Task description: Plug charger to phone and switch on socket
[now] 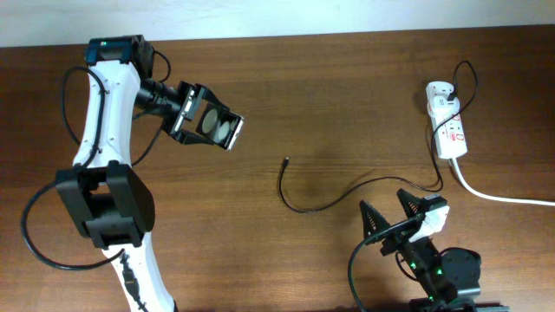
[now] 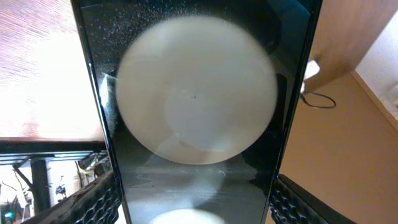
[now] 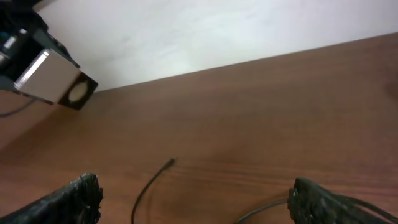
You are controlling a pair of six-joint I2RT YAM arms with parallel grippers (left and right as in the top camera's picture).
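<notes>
My left gripper (image 1: 192, 113) is shut on the black glossy phone (image 1: 217, 126) and holds it above the table at the upper left. In the left wrist view the phone (image 2: 193, 99) fills the frame between the jaws, with pale round discs on its face. The charger cable (image 1: 323, 205) lies on the table in the middle, its plug tip (image 1: 287, 159) free. It runs right to the white adapter (image 1: 440, 94) on the white socket strip (image 1: 451, 134). My right gripper (image 1: 392, 217) is open and empty, just in front of the cable. The plug tip (image 3: 170, 162) lies ahead of its jaws.
The socket's thick white cord (image 1: 503, 198) runs off the right edge. The table's far edge meets a white wall (image 3: 186, 31). The left arm (image 1: 104, 173) stands along the left side.
</notes>
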